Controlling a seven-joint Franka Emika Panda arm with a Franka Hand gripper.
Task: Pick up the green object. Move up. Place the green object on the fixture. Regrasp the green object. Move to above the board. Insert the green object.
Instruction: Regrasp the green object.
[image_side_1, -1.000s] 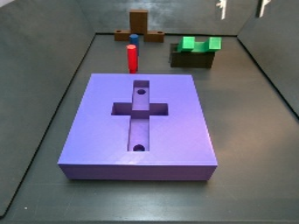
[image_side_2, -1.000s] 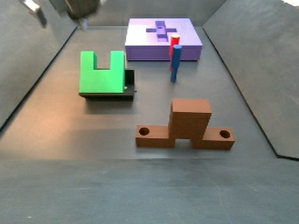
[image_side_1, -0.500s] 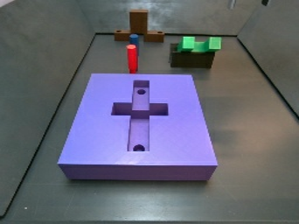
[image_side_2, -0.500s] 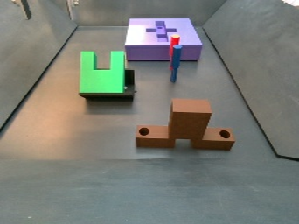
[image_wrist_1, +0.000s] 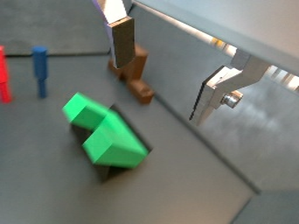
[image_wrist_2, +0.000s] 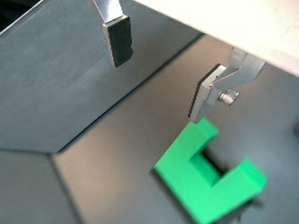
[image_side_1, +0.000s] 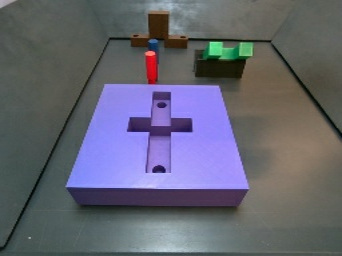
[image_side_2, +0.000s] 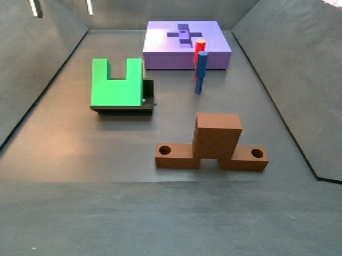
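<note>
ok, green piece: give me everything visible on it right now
The green piece is a bright, matte, blocky U with two thick prongs and a square notch between them. It lies tilted on top of the dark fixture, which shows only along one side and beneath it. In a side view it sits at the far end of the floor, beyond the board. Nothing grips it: the end effector hangs open above it, fingers clear of it.
</note>
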